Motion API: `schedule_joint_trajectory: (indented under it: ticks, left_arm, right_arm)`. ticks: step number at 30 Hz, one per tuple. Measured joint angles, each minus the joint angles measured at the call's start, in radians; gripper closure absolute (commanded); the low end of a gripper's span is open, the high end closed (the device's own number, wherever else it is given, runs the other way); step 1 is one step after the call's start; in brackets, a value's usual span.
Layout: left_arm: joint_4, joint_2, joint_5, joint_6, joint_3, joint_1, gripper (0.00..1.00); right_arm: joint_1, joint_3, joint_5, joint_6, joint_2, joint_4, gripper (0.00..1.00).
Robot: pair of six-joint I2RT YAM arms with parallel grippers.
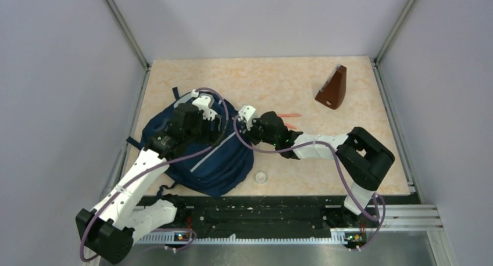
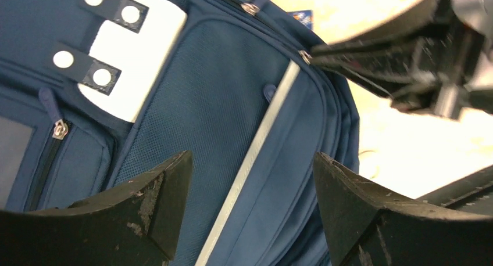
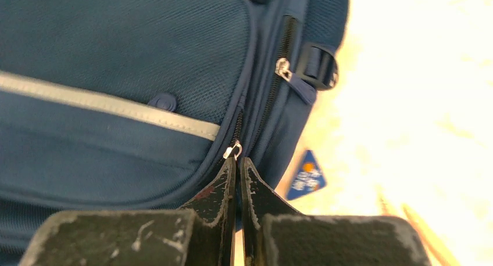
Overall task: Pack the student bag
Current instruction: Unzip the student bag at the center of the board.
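Item: student bag (image 1: 204, 164), navy fabric, laid flat with its front panel upward on the left-centre part of the table (image 1: 290, 80), close to the near edge and partly covered by both arms. Front panel: a pale grey trim stripe (image 2: 256, 150) is run diagonally across it; a white patch (image 2: 145, 57) crossed by two dark straps with round white snaps is seen at the upper left of the left wrist view. Left gripper (image 2: 250, 179): held above the front panel, fingers spread wide, nothing between them, no contact with the fabric visible. Right gripper (image 3: 237, 164): fingers pressed together, tips set at a silver zip pull (image 3: 234, 150) on the edge of the front pocket, where the grey stripe ends; whether the pull is actually caught between the tips cannot be told. A second zip pull (image 3: 283, 68) is seen further along the side of the bag, beside a dark strap buckle (image 3: 324, 68). Other entries: a small blue card (image 3: 307, 176) lying on the table just beside the bag; a small white round object (image 1: 261, 177) near the bag's right edge; thin orange sticks (image 1: 289, 115) beyond the right gripper, too blurred to identify; a brown wedge-shaped object (image 1: 332, 89) standing well apart at the far right of the table.
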Motion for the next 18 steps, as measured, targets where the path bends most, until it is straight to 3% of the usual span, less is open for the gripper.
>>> schedule_joint_trajectory:
  ticks: [5, 15, 18]
  left_arm:
    - [0.056, -0.016, 0.079, -0.082, -0.034, -0.013, 0.20]
    - [0.190, 0.016, 0.108, -0.238, -0.262, -0.062, 0.18]
    - [0.237, 0.036, 0.111, -0.249, -0.276, -0.063, 0.23]
  right_arm:
    - [-0.068, 0.053, 0.036, -0.011, 0.000, -0.050, 1.00]
    - [-0.083, 0.060, 0.046, -0.019, 0.000, -0.071, 1.00]
    - [-0.083, 0.060, 0.042, -0.018, 0.000, -0.072, 1.00]
